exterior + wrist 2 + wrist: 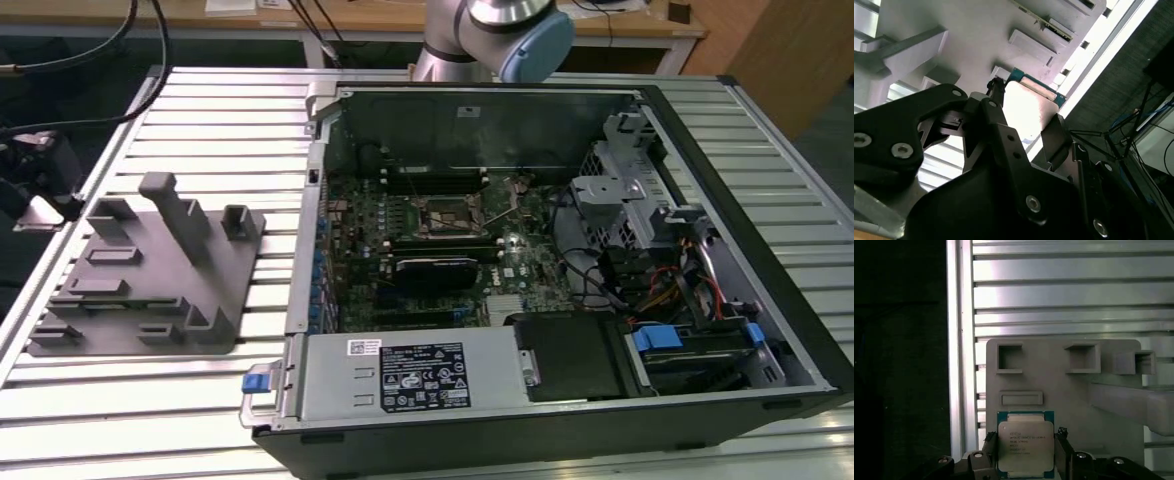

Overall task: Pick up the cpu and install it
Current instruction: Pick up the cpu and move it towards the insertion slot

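Clamping cpu (pixel 1025 449), tool (pixel 1025 436) hangs over holder (pixel 1064 390); exterior view shows socket (pixel 445 217).

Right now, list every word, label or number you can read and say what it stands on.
Nothing can be read for certain.
cpu: several lines of dark print on its metal top, too small to read.
black label on the power supply: white print, too small.
small white sticker on the same unit: blurred.
case sticker on the computer's inner wall: blurred.
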You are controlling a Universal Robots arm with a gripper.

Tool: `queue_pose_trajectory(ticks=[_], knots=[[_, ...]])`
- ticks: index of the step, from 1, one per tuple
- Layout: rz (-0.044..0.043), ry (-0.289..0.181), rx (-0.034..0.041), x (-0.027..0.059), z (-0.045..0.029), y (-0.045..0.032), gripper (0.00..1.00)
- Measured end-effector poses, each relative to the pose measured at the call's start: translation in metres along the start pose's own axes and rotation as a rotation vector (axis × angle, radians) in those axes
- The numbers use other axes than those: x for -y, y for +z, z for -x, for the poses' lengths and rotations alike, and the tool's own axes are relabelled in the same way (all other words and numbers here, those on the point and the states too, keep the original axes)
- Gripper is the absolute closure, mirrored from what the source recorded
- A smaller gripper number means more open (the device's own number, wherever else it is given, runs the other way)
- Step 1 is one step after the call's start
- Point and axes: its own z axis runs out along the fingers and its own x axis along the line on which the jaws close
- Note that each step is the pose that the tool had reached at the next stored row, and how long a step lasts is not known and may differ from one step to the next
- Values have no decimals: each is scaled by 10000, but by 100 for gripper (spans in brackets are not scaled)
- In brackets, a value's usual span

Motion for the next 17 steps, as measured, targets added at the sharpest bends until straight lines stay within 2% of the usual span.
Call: queue_pose_trajectory(ticks=[17], knots=[[1, 0, -1, -31, 13, -524, 46]])
